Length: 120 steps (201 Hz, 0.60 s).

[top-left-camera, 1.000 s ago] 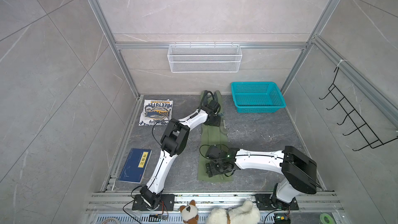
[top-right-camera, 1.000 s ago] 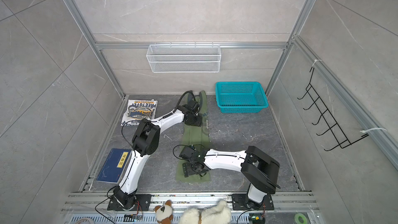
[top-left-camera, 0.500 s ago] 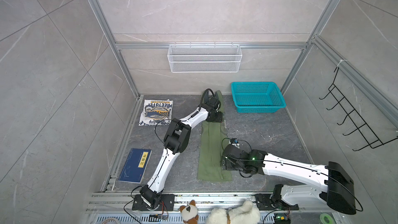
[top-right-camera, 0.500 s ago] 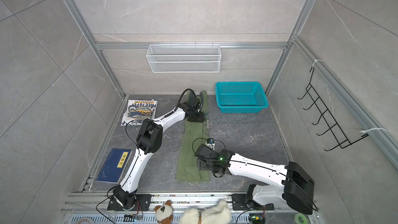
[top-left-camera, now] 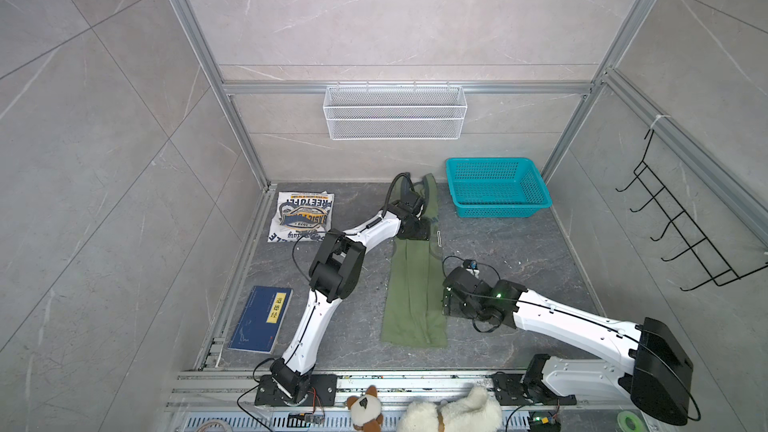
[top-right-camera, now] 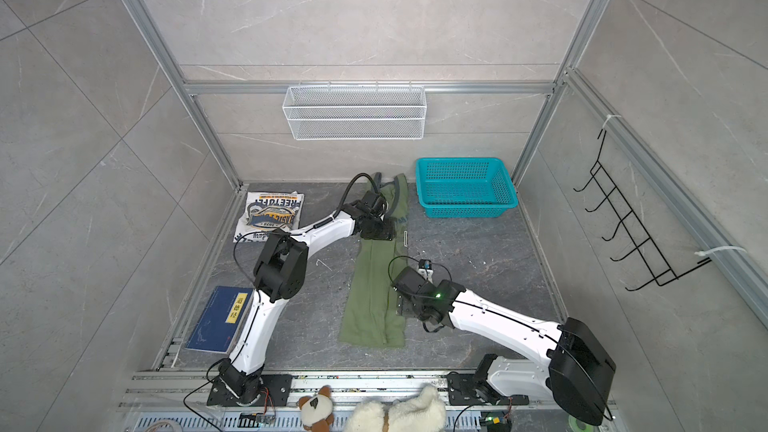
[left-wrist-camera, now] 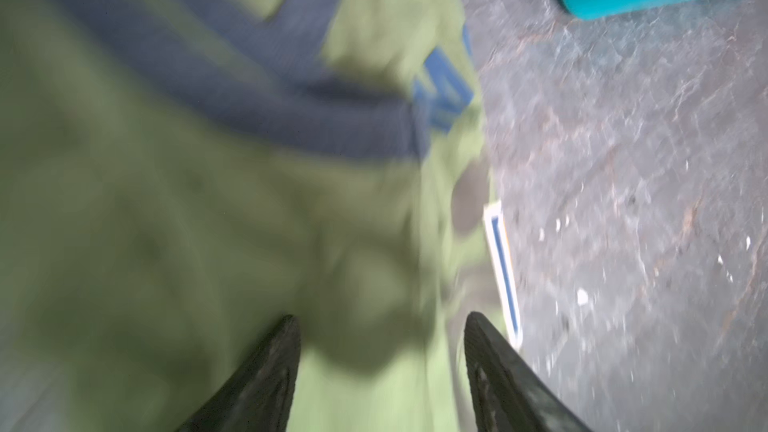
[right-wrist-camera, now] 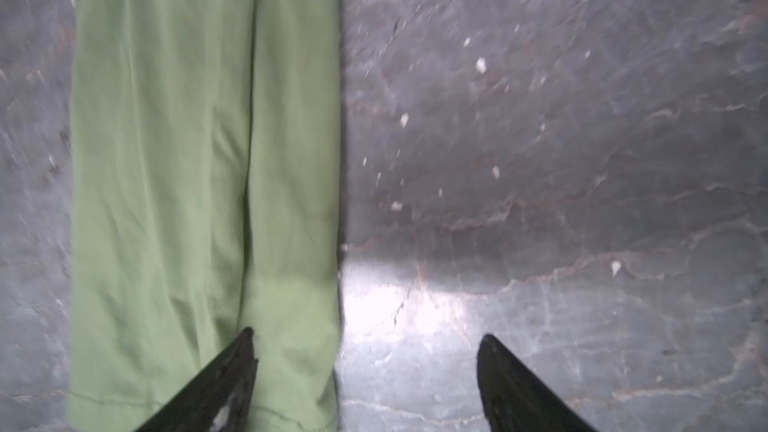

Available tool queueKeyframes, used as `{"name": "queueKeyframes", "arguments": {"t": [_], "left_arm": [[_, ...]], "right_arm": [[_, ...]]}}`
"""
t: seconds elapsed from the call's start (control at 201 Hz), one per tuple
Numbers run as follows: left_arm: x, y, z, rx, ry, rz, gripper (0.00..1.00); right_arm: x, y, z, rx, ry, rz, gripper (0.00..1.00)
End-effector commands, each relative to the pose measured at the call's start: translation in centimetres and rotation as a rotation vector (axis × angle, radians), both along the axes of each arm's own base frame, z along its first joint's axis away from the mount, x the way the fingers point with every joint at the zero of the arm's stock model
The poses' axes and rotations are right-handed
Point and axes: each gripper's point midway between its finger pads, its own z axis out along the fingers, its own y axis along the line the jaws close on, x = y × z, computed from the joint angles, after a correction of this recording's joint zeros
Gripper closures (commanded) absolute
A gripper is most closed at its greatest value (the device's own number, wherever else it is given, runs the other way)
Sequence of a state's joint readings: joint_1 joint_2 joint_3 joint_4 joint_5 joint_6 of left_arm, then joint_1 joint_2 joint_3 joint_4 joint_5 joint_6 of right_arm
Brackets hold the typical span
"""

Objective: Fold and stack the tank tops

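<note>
— Since the right gripper (top-left-camera: 448,305) slid off the long-folded olive green cloth tank top (top-left-camera: 409,297), where is it?
— At its right edge, jaws wide. Farther, the left gripper (top-left-camera: 417,228) stands parted over the straps. Folded white printed tank top (top-left-camera: 301,216) far left; teal plastic mesh basket (top-left-camera: 500,211) far right, both tops outside it.

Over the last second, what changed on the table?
The right gripper came off the lower part of the olive tank top and moved right; open, it now straddles the cloth's right edge. Its arm swung outward. Nothing was picked up. The left gripper stayed at the strap end. White tank top, book and basket unchanged.
</note>
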<state>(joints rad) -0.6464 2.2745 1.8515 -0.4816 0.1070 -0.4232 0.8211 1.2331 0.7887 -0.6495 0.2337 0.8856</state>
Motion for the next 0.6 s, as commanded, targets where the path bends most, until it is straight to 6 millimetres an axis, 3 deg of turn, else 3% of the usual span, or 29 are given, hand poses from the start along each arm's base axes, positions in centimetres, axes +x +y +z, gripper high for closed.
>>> {"name": "queueKeyframes", "arguments": {"t": [0.0,0.114,0.338,0.468,0.592], "left_arm": [[-1.2,2.5,9.1,-0.046,-0.145,0.066,0.32],[-5.0,5.9,9.6,-0.032,-0.124,0.113,0.31],[-16.1,13.2,3.4,0.027,0.080,0.189,0.35],[-22.2,14.2,0.7,0.023,0.182,0.183,0.36],[-26.1,14.2,-0.8,0.030,0.230,0.171,0.37]], "right_arm": [[2.9,1.3,2.9,0.074,-0.063,0.061,0.17],[3.5,2.1,2.4,0.061,-0.009,0.081,0.19],[-0.6,3.2,-0.6,0.109,0.107,0.142,0.23],[-4.0,4.5,-2.8,0.117,0.181,0.178,0.23],[-6.0,4.0,-4.7,0.135,0.238,0.151,0.21]]}}
